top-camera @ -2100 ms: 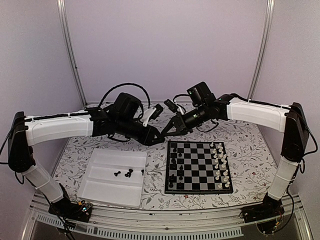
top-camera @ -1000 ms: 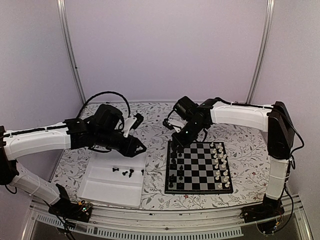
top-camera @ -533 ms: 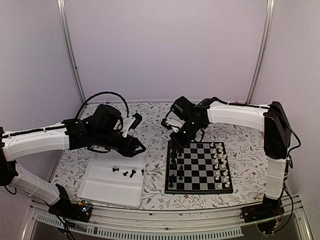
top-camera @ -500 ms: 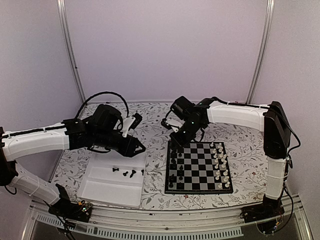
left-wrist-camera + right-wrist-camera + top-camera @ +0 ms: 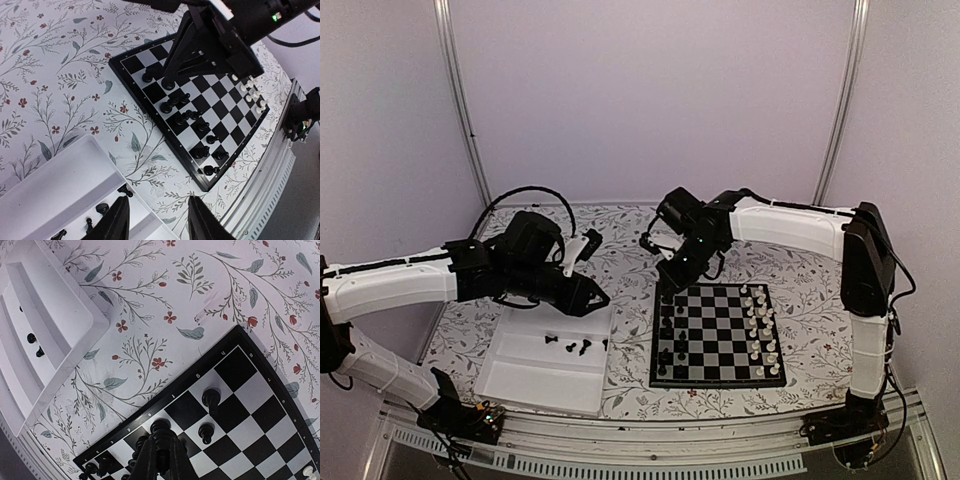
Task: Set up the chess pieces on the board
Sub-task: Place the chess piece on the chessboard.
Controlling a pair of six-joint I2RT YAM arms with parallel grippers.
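Top view: my right claw (image 5: pixel 665 281) hangs over the board's (image 5: pixel 715 342) far-left corner, and my left claw (image 5: pixel 596 296) over the tray's (image 5: pixel 535 380) far edge. Black chess pieces (image 5: pixel 667 335) line the board's left edge, white pieces (image 5: pixel 760 330) its right edge. More black ones lie mid-tray.

Left wrist: my left fingers (image 5: pixel 117 222) stand apart, nothing between them.

Right wrist: my right fingers (image 5: pixel 145 460) are pinched on one black piece (image 5: pixel 160 430) over the board's edge squares.
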